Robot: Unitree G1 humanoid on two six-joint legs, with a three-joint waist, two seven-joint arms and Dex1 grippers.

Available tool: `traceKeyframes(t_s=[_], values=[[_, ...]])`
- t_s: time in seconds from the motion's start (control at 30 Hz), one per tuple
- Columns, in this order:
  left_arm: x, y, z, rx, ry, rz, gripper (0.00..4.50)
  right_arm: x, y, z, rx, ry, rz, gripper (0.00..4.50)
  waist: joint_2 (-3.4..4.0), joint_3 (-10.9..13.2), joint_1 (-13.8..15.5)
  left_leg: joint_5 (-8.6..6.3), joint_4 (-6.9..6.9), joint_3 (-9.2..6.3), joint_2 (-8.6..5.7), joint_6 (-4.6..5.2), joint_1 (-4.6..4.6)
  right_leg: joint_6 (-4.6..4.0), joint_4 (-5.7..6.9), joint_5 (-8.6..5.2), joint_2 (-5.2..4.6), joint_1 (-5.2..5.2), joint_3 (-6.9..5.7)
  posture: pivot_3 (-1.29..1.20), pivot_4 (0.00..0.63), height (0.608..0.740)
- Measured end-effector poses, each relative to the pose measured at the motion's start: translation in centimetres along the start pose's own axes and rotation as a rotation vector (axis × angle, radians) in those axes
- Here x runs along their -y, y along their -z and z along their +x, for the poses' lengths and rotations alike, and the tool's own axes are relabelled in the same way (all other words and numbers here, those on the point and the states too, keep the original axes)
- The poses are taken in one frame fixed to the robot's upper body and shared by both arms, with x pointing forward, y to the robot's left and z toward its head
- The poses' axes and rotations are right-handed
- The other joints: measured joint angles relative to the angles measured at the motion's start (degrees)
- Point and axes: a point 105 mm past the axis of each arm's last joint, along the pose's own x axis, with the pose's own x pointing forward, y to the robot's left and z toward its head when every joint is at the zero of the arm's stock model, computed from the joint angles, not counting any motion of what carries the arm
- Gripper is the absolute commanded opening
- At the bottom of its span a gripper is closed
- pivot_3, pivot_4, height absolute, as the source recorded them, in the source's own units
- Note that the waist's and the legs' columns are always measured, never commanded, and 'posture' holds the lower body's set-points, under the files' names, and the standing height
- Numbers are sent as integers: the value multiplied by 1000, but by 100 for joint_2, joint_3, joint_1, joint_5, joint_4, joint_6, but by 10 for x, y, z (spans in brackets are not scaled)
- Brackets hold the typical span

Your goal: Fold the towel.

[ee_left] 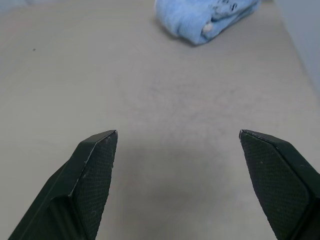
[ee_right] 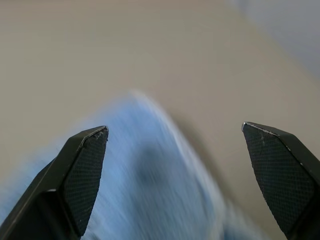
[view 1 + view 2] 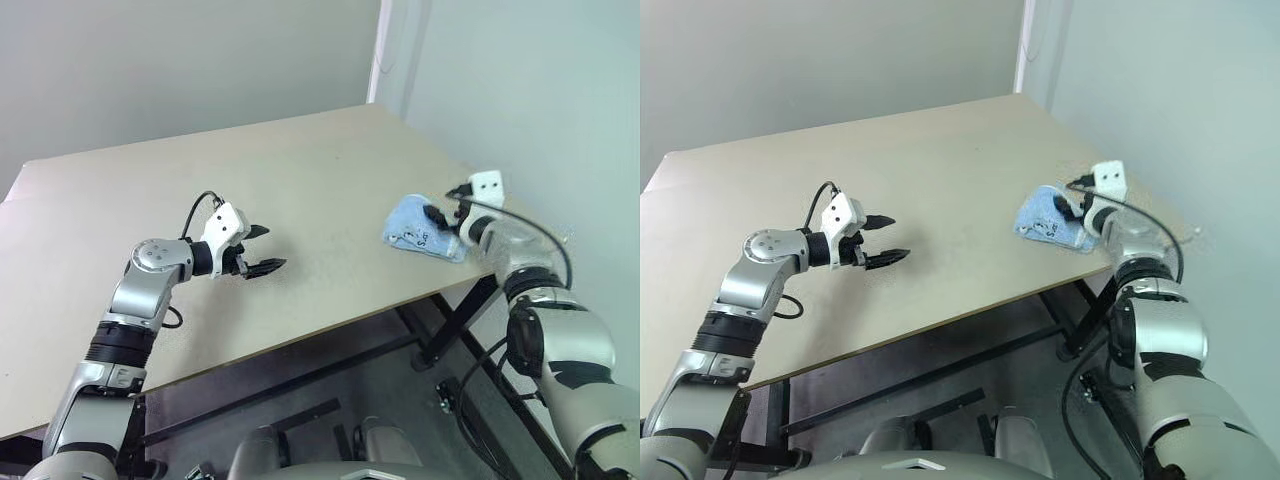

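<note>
The towel (image 3: 425,230) sits bunched at the table's (image 3: 300,180) right edge; right gripper (image 3: 441,214), jaws apart, could nudge it off. Left gripper (image 3: 263,248) gapes too.

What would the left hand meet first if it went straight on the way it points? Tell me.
Probably the bare table; the open left hand tilts slightly down. The towel lies farther along.
</note>
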Motion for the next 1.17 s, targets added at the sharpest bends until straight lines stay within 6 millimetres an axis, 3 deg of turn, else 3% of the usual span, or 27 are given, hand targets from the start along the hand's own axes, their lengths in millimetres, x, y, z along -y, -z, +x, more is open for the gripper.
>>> traceKeyframes(t_s=[0.07, 0.13, 0.17, 0.33, 0.43, 0.53, 0.77, 0.97, 1.17], values=[[3, -4, 2, 23, 16, -6, 4119, -17, -34, -7, 91, -144, -31, 4489, 0, 0, 19, 0, -4, -12, 1, 0, 0, 2, 3, -2, 4, 0, -5, 0, 0, 740], [5, -5, 1, 30, 30, -6, 4119, -31, -45, -22, 106, -249, -77, 4489, -4, -3, 51, -1, -6, -20, 2, -1, -2, 2, 2, -4, 4, 2, -13, 0, 0, 740], [6, -3, 0, 22, 35, -8, 4119, -37, -42, -29, 87, -296, -91, 4489, -4, -3, 67, -1, -3, -20, 2, -2, -1, 2, 2, -7, 3, 4, -14, 0, 0, 740], [11, 2, -6, 15, 102, -40, 4119, -61, 20, -74, -167, -442, -58, 4489, 0, 0, 186, -11, 11, -6, -2, -18, -12, -1, -8, -9, -12, -2, -13, 0, 0, 740], [11, -6, -6, 43, 129, -37, 4119, -71, 35, -85, -225, -467, -43, 4489, 0, 1, 184, -12, 12, -4, -1, -19, -11, 9, -28, -13, -12, 3, -16, 0, 0, 740], [10, -14, -6, 68, 137, -35, 4119, -73, 36, -87, -233, -451, -35, 4489, 0, 1, 161, -12, 6, -9, 0, -19, -7, 5, -70, 6, -7, 8, -25, 0, 0, 740], [13, -13, -4, 71, 161, -58, 4119, -75, 36, -83, -227, -434, -31, 4489, -1, 1, 175, -12, -4, -8, -2, -18, -9, -9, -81, 29, -7, 1, -26, 0, 0, 740], [3, -16, -3, 78, 132, -52, 4119, -92, 28, -74, -214, -494, -61, 4489, -1, 1, 169, -12, -8, -11, -1, -18, -11, -8, -81, 28, -4, -3, -28, 0, 0, 740], [-2, -13, -6, 79, 95, -68, 4119, -102, 38, -70, -241, -530, -64, 4489, -2, 2, 180, -12, -3, -11, -2, -18, -13, -10, -81, 30, -4, -1, -27, 0, 0, 740]])
